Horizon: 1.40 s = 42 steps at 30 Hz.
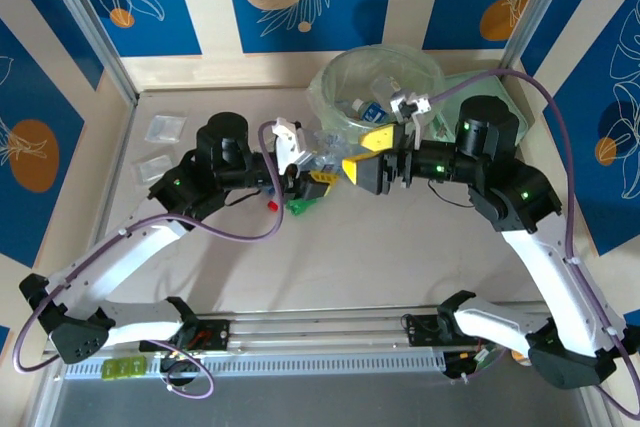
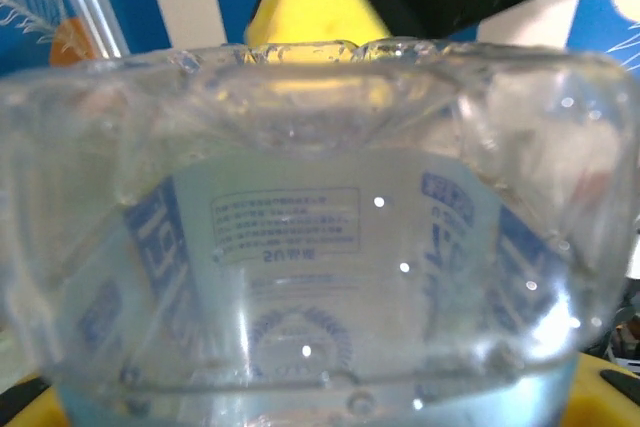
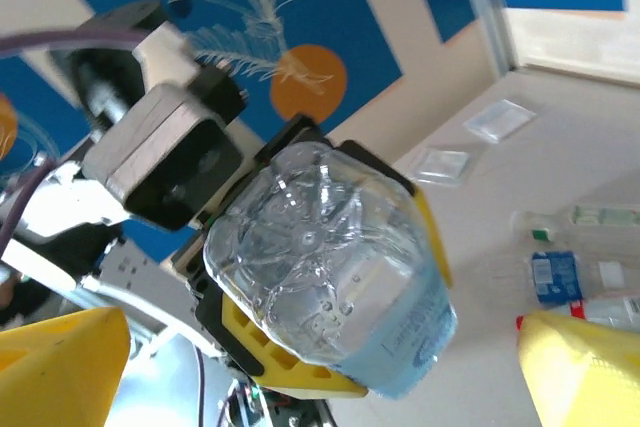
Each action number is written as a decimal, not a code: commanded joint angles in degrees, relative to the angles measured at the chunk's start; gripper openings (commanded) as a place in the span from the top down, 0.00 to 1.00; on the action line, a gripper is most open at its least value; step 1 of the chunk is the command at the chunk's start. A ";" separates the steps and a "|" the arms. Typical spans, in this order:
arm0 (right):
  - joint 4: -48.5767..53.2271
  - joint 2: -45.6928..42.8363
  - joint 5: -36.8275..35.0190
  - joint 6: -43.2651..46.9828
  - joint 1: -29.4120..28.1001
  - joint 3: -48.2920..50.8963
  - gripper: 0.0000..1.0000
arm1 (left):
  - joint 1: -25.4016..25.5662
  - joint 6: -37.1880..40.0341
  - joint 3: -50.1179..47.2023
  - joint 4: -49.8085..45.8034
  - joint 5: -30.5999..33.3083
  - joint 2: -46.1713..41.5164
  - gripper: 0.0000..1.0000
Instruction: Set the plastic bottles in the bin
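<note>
Blur across the left wrist view, from a clear crushed plastic bottle with blue label (image 2: 300,247) pressed up close, edges cut off. Hard to make out from above, tucked between the arms at counter (image 1: 330,267) centre. Held by left gripper (image 1: 306,183), jaws partly closed around its body. Right gripper (image 1: 366,153) at its 3 o'clock, yellow jaws spread wide, holding nothing. At 12 o'clock, large round pale-green translucent bin (image 1: 325,82) with other bottles (image 1: 368,109) inside. At 10 o'clock, flat clear plastic packets (image 1: 164,127). More loose bottles (image 3: 565,275) lying on the counter.
</note>
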<state>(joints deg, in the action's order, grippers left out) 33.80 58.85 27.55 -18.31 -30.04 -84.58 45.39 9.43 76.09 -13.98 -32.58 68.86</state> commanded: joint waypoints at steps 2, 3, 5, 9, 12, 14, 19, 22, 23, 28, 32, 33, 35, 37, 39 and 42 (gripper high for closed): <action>-8.78 -7.19 8.71 13.66 3.16 6.66 0.01 | 0.13 -5.16 -0.61 5.09 -13.91 -1.25 0.60; -13.32 -9.49 11.35 16.50 3.64 10.35 0.01 | 0.10 -5.70 -1.10 5.75 -14.79 -1.47 0.60; -20.66 -12.69 12.96 20.51 3.68 15.58 0.00 | 0.14 -5.37 -2.26 6.47 -15.32 -1.95 0.60; -18.51 -9.31 16.13 23.91 3.85 12.62 0.03 | 0.10 -5.26 -2.83 7.44 -18.71 -1.38 0.58; -21.04 -6.30 21.67 21.64 2.99 11.78 0.04 | 0.10 -6.17 -3.23 9.40 -19.79 -0.88 0.58; -22.68 -5.25 21.34 21.10 1.12 11.89 0.04 | 0.12 -6.18 -3.71 10.80 -19.53 -0.79 0.59; -22.76 -3.42 17.19 21.81 -2.29 11.72 0.04 | 0.11 -7.14 -3.89 12.34 -19.41 -0.54 0.59; -26.59 -3.30 16.35 19.48 -2.63 13.42 0.05 | 0.14 -7.36 -3.94 12.30 -19.03 -0.28 0.59; -27.80 -3.30 16.06 18.82 -2.88 13.92 0.07 | 0.14 -7.26 -4.10 12.24 -18.81 -0.22 0.59; -28.78 -2.56 13.38 18.61 -4.28 14.60 0.22 | 0.13 -8.35 -5.35 14.23 -17.17 -0.44 0.61; -28.42 -2.16 12.62 18.58 -4.67 14.92 0.30 | 0.10 -9.24 -5.23 14.98 -17.69 -0.22 0.61; -28.64 -2.14 12.62 18.54 -4.74 15.17 0.31 | 0.14 -9.34 -5.16 15.03 -17.85 -0.19 0.61; -28.74 -2.15 13.16 18.42 -4.85 15.23 0.32 | 0.14 -9.43 -5.11 15.17 -18.13 -0.09 0.61; -28.65 -2.07 13.42 18.45 -5.15 15.32 0.32 | 0.10 -9.58 -5.06 15.16 -18.46 0.03 0.61; -28.69 -1.98 13.66 18.33 -5.27 15.41 0.38 | 0.09 -9.95 -5.03 15.43 -18.76 0.17 0.61; -28.49 -2.07 13.56 18.14 -5.20 15.41 0.54 | 0.13 -10.31 -5.07 15.47 -18.59 0.14 0.58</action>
<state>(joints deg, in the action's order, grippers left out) 5.54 56.88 40.29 -0.32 -34.52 -69.73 45.41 0.21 71.18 -0.49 -50.41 68.47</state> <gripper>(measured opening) 0.500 0.503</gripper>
